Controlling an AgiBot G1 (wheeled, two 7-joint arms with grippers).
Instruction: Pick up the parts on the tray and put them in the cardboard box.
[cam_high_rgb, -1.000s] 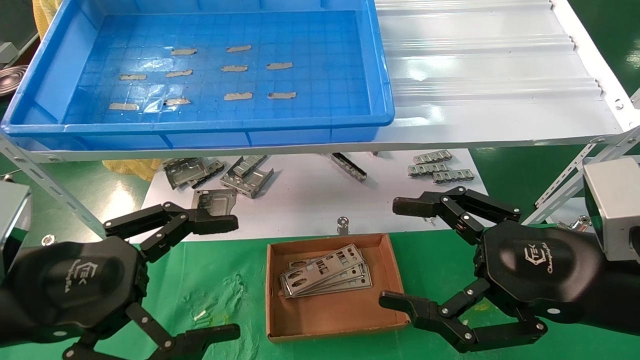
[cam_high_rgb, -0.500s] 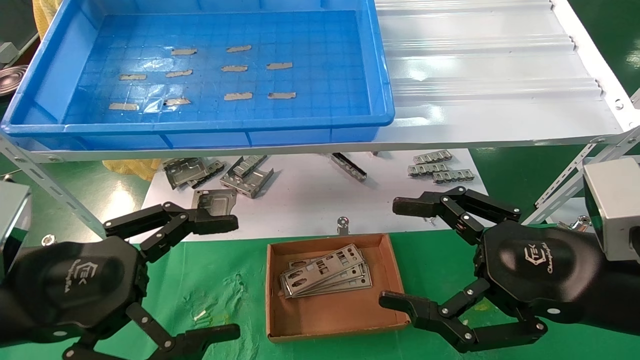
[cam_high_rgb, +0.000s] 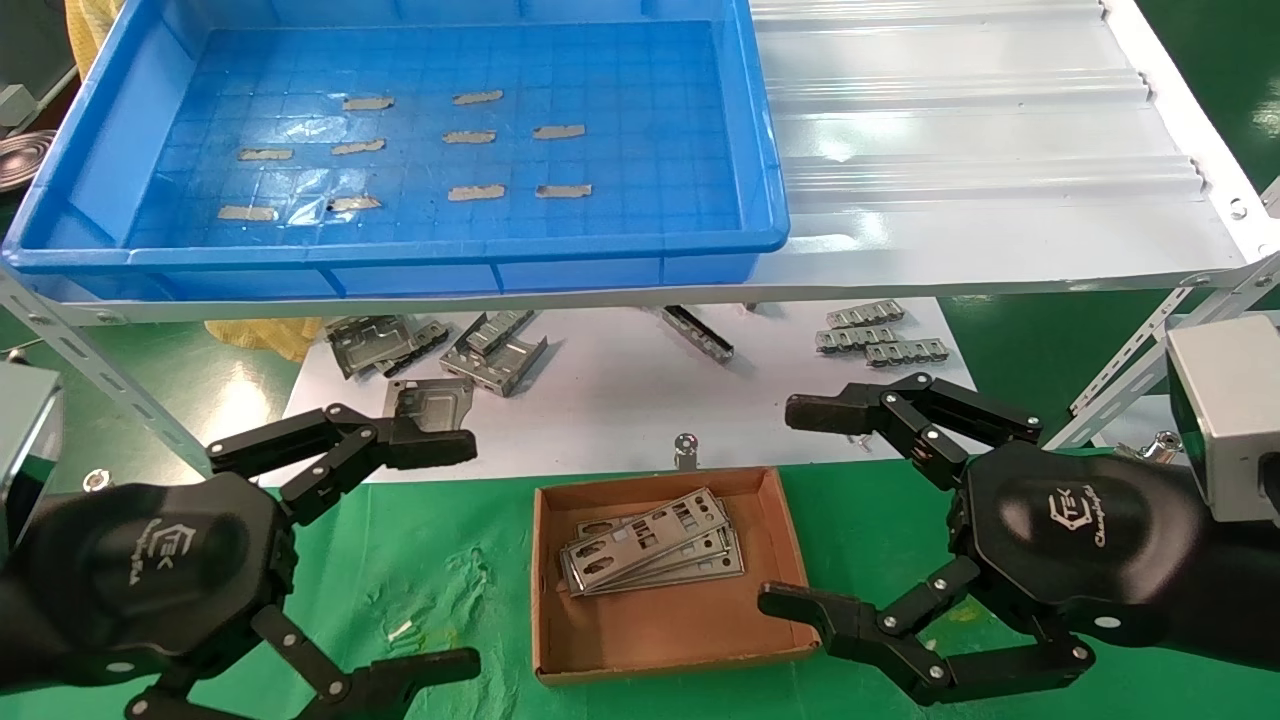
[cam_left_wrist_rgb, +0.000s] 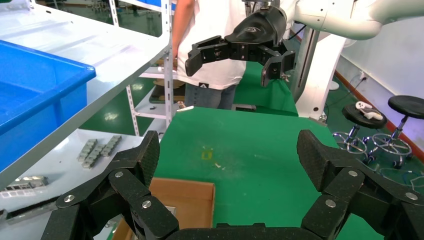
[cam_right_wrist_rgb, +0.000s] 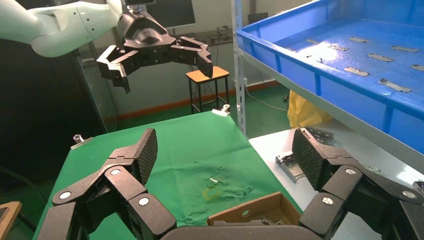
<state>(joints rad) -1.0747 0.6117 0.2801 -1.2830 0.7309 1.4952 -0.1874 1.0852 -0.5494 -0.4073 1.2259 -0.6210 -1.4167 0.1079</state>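
Nothing is changing across the last second: both arms are staying put, low over the green mat. The left gripper is hovering left of the cardboard box, jaws spread wide and holding nothing. The right gripper is hovering at the box's right edge, likewise spread and empty. The silver metal plates are lying stacked at a slant inside the box. The blue tray on the shelf above is showing only grey tape strips, so, as far as this angle reveals, the transfer appears to be finishing.
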